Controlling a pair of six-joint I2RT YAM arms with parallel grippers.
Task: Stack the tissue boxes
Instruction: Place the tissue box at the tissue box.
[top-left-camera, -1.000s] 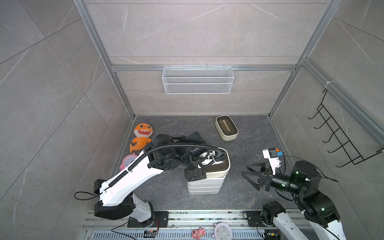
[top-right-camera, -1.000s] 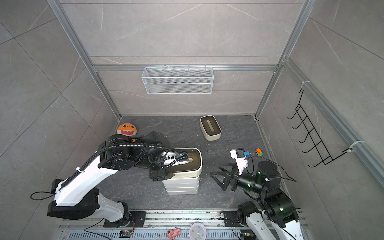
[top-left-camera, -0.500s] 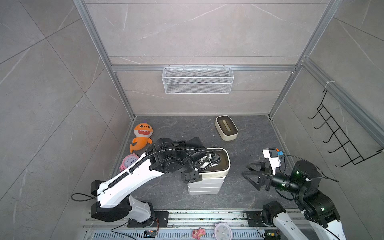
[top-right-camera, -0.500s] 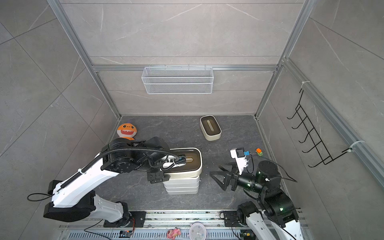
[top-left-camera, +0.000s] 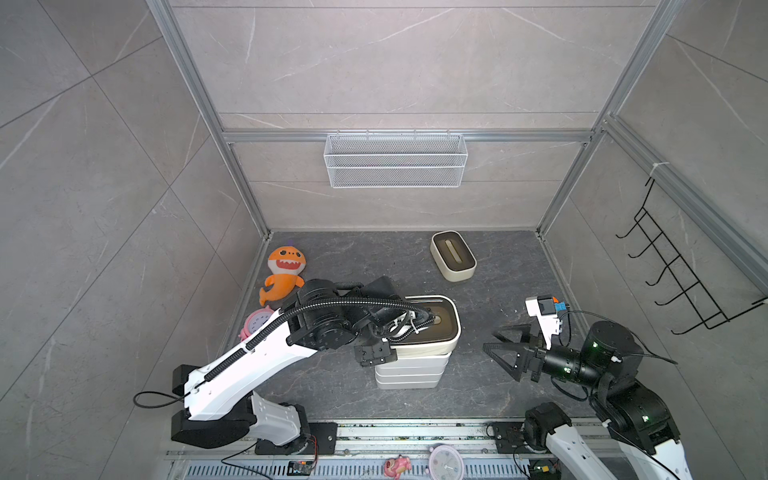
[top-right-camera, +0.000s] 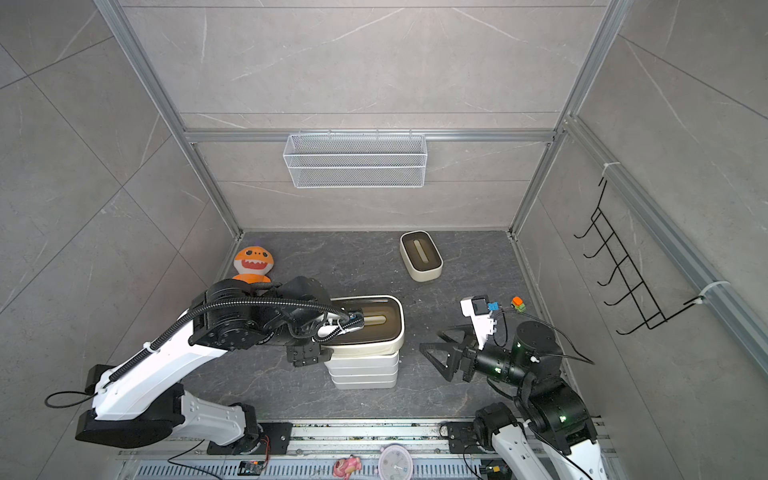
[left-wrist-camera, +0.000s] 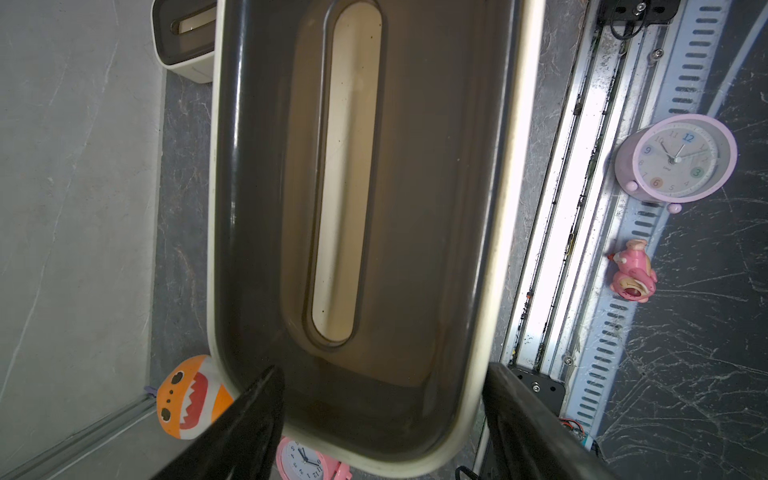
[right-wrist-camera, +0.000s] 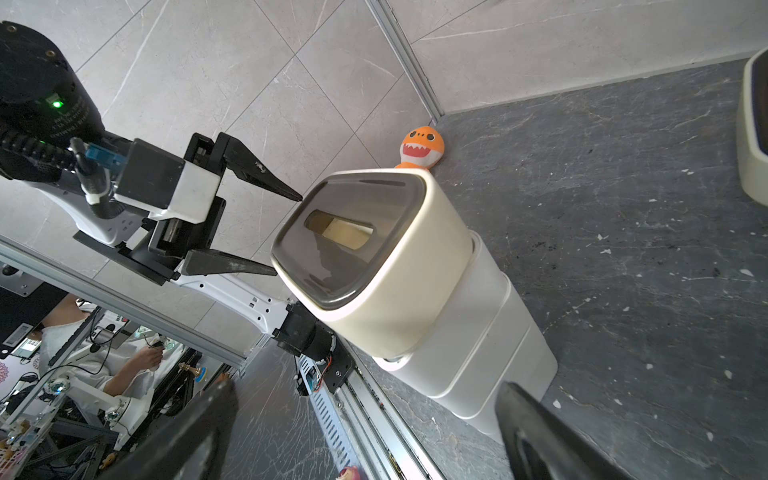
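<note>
At 9 o'clock of counter (top-left-camera: 361, 257), orange shark plush (top-left-camera: 284, 272); pink clock (top-left-camera: 258, 322) at 8 o'clock. Next, left gripper (right-wrist-camera: 286, 235): jaws apart, tips at left end of cream box (top-left-camera: 436, 322), not clamping it. That box sits dark lid up atop stack of white boxes (top-left-camera: 409, 372) near 6 o'clock. At 1 o'clock, second cream box (top-left-camera: 453, 255) alone. At 4 o'clock, right gripper (top-left-camera: 490, 338) spread wide, empty, apart from stack.

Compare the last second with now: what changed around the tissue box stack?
The left gripper, jaws apart, backed off the top cream tissue box toward its own base and is now at the box's end, holding nothing. Unchanged: that box on the white stack, the lone cream box at the back, and the open right gripper.
</note>
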